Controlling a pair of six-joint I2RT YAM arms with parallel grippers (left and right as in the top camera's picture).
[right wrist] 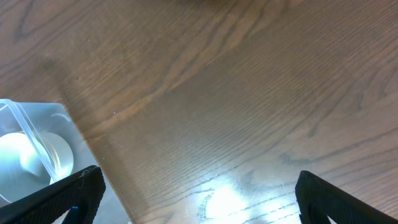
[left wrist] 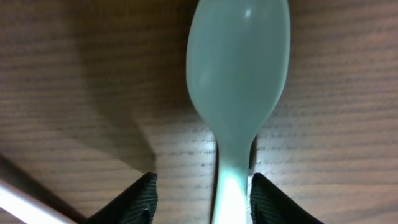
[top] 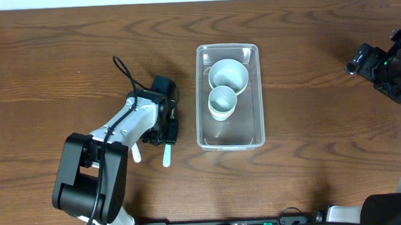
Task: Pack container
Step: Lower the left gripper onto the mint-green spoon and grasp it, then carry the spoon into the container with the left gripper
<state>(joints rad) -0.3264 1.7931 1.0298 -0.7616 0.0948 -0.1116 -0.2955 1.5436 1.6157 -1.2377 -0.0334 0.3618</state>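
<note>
The clear plastic container (top: 242, 131) stands mid-table. It holds a white bowl (top: 228, 75) and a pale green cup (top: 222, 102). A pale green spoon (top: 166, 155) lies on the wood left of the container. My left gripper (top: 167, 133) is low over the spoon. In the left wrist view the spoon (left wrist: 239, 74) lies flat, its handle between the open fingers (left wrist: 203, 179) and close to the right one. My right gripper (top: 361, 61) is open and empty at the far right. In the right wrist view (right wrist: 198, 177) it faces bare wood, with a container corner (right wrist: 22, 115) at the left.
A white utensil (top: 136, 154) lies beside the spoon, partly under my left arm. The left arm's black cable (top: 127, 71) loops over the table behind the gripper. The right arm's base (top: 394, 209) sits at the front right corner.
</note>
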